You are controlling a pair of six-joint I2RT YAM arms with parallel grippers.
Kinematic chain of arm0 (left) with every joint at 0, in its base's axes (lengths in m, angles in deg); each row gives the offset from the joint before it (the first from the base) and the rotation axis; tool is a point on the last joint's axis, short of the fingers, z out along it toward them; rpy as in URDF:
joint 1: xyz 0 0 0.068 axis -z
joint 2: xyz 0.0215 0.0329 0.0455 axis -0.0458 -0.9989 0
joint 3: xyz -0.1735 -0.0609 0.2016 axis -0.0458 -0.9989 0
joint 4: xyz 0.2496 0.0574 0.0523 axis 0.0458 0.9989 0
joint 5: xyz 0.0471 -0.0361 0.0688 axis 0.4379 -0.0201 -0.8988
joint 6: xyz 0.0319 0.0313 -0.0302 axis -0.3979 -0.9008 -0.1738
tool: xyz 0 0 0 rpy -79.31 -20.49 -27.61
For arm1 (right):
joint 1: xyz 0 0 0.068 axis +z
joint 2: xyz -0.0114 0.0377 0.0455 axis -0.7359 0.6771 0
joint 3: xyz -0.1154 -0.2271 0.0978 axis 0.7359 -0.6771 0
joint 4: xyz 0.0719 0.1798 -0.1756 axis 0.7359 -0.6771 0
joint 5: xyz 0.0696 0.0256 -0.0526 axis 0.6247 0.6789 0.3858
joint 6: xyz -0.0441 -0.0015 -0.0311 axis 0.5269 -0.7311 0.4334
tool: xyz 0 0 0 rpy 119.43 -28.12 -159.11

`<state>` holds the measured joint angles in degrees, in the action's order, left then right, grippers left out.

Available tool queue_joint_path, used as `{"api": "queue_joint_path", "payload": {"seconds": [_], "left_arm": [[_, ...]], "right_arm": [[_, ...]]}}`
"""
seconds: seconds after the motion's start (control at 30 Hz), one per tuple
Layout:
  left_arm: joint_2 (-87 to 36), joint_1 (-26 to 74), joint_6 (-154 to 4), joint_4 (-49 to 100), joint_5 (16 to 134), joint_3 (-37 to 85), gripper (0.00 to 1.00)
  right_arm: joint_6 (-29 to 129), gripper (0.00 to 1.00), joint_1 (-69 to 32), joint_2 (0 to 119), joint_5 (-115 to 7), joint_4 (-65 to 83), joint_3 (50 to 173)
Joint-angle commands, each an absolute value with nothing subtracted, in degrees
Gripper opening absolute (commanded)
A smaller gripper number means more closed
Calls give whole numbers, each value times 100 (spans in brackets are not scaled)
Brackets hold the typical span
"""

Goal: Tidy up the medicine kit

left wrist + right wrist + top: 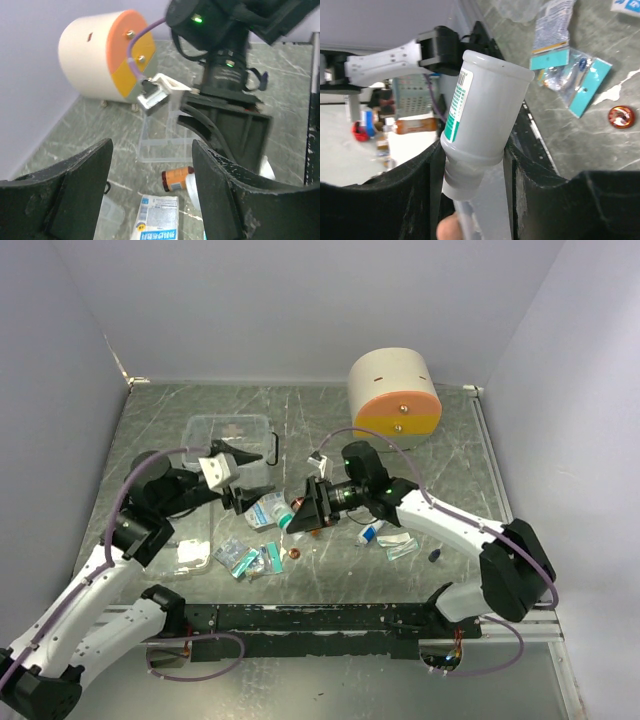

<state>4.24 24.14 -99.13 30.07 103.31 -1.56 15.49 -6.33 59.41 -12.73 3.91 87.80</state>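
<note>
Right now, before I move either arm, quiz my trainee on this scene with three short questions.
1. True or false: the left gripper is open, with nothing between its fingers.
2. What does the right gripper hold? A) a teal packet B) a white bottle with a green label C) a copper-coloured disc
3. Fill in: the rounded cabinet at the back has an orange and ____ front.

Key: 1 true; 2 B; 3 yellow.
</note>
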Motion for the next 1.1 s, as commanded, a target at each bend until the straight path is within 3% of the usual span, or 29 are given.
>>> {"api": "queue_joint_path", "payload": {"seconds": [0.0, 0.43, 0.6, 1.07], "left_arm": [[610, 2998, -11107, 2898, 10582, -475, 77], [545, 4724, -12715, 4063, 8940, -431, 76], [338, 4988, -13118, 4459, 8265, -300, 82], [-210, 5084, -13277, 4542, 8631, -34, 78]], "right_arm": [[252, 34, -1030, 5447, -437, 1377, 8553], [-137, 34, -1443, 5260, 122, 1199, 8538], [366, 34, -1442, 5387, 120, 717, 8715], [61, 34, -1432, 5566, 375, 1205, 8519]]}}
